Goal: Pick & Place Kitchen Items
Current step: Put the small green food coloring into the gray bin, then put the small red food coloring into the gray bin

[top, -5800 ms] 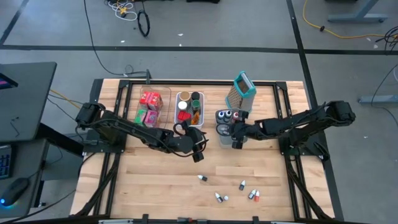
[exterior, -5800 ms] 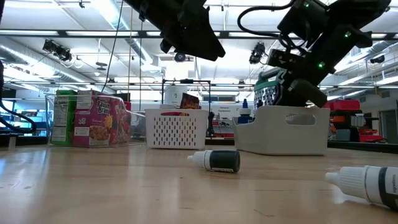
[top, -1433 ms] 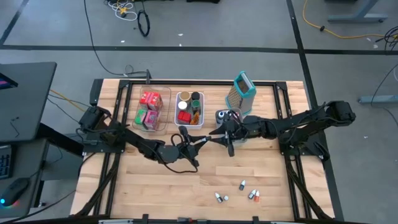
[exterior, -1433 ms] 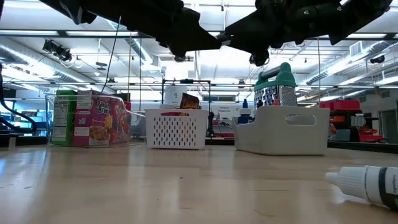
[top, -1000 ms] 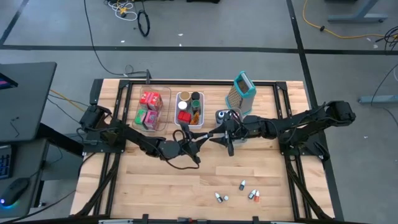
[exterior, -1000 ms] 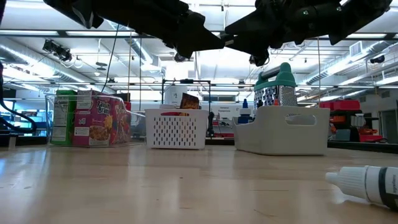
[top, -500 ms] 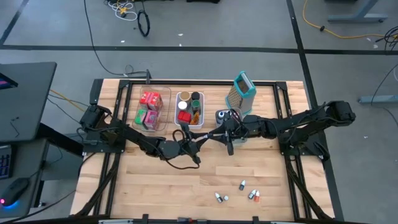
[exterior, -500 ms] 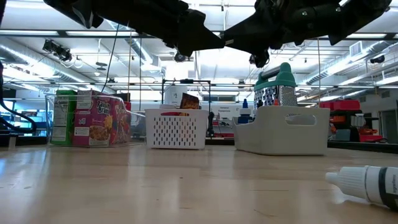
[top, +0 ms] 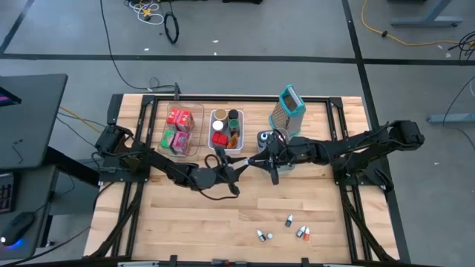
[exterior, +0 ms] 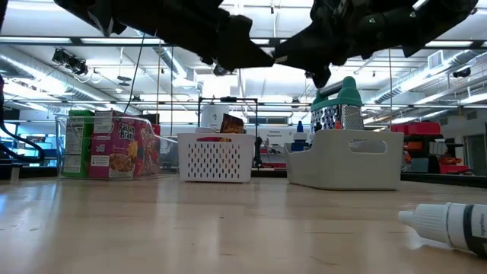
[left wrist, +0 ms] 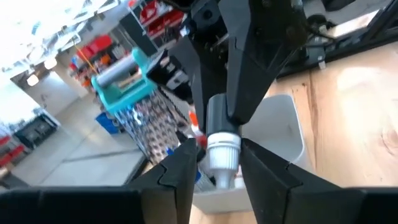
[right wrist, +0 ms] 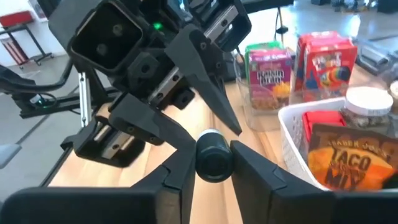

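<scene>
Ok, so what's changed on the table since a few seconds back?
The small dark bottle has left the table: it's now in the air mid-table between both arms, the right gripper shut on its dark end, meeting the left gripper. The right arm swung there from over the grey bin. The other loose bottles, white bin and grater haven't moved.

Illumination is bright and even, supplied by overhead ceiling strip lights [exterior: 114, 46] visible in the low view. The arms appear there as near-black silhouettes against this backlight. The wooden table [top: 223, 222] shows only soft, faint shadows in the high view and a pale sheen in the low view. The nearest bottle [exterior: 449, 224] in the low view is slightly soft and cut by the frame edge. In the left wrist view, the upper corner is overexposed, and the grater [left wrist: 140, 106] and background are blurred.
</scene>
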Robot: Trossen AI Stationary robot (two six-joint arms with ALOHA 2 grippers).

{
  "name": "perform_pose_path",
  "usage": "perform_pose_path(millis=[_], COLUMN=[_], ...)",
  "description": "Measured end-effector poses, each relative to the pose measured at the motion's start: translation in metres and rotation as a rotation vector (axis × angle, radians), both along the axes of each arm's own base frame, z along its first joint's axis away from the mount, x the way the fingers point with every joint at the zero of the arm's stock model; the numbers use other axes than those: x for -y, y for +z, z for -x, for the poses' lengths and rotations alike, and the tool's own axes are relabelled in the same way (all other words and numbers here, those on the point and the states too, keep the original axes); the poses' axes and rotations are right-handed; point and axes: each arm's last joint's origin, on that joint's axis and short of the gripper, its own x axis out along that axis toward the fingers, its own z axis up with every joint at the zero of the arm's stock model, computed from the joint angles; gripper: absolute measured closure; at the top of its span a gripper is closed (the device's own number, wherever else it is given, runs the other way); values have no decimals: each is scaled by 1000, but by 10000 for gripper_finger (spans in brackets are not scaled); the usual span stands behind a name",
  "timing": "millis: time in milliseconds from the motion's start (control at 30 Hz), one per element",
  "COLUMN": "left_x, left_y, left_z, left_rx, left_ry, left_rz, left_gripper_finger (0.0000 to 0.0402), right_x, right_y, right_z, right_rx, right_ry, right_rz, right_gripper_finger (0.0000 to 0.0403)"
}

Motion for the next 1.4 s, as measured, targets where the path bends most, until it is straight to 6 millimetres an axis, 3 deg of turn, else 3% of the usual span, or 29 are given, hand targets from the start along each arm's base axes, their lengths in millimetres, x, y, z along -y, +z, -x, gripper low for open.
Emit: perform_pose_path(millis=[200,367,700,1067,1400], left_x=[-1,-2,-1,-1,-1], left_y=[-11,-15,-16,-18,-18], left_z=[2,4,4,4,4], left_rx=[-48,-52,-40,-44,-45], left_ry=[36,55,45,47,45], left_rz=[80,133,189,204,206], left_gripper_finger=[244,231,231,230,230], right_x=[7,14,25,27,35], right_y=[-2,-1,-16,-39,-42], right_z=[6,25,63,53,43], right_rx=[-82,-224,-558,-670,-624], right_ry=[-40,-84,-488,-484,-492], right_rz=[-71,-52,39,62,107], right_gripper_finger=[310,307,306,301,239])
